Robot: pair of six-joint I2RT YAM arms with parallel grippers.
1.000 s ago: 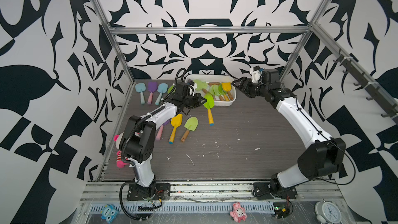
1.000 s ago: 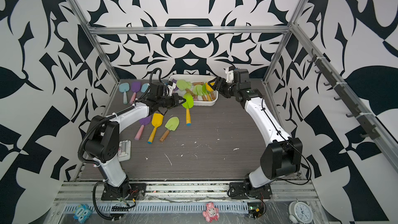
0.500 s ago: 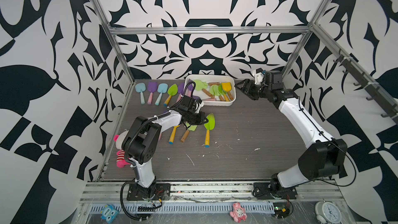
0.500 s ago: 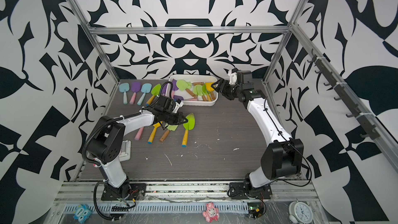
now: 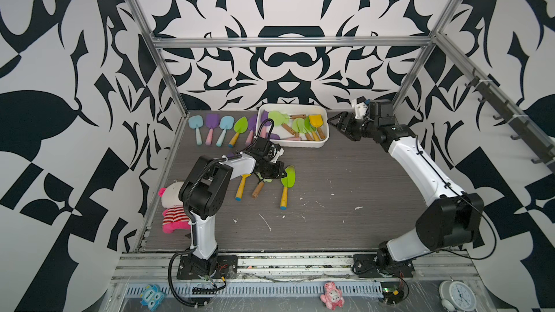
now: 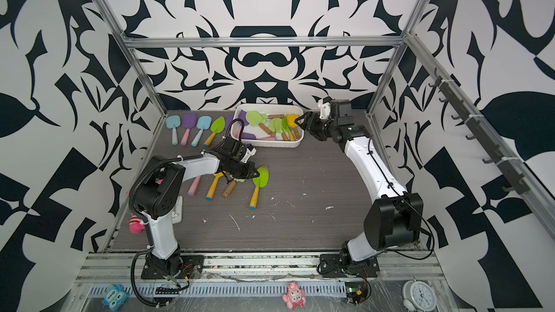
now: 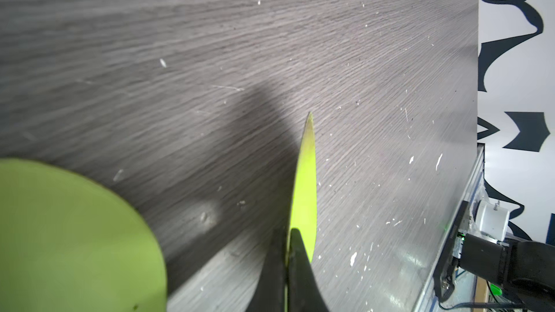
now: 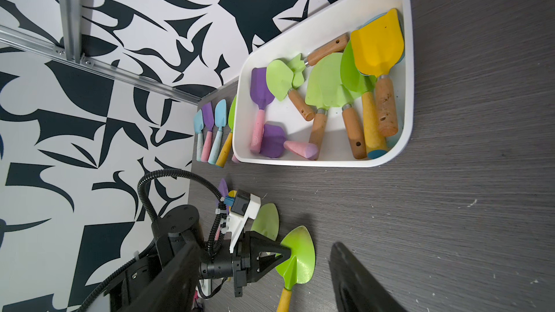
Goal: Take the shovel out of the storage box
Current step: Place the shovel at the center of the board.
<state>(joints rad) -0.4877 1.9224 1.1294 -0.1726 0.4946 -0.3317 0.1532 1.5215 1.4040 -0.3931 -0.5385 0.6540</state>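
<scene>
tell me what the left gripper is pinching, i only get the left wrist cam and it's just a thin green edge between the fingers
Observer: A green shovel with a yellow handle. The left gripper is shut on the side edge of its blade.
Operator: is it clear of the box
Observer: Yes, the white storage box sits at the back of the table, well apart from that shovel.
Operator: and the right arm
Observer: The right gripper is open and empty, beside the box's right end.
</scene>
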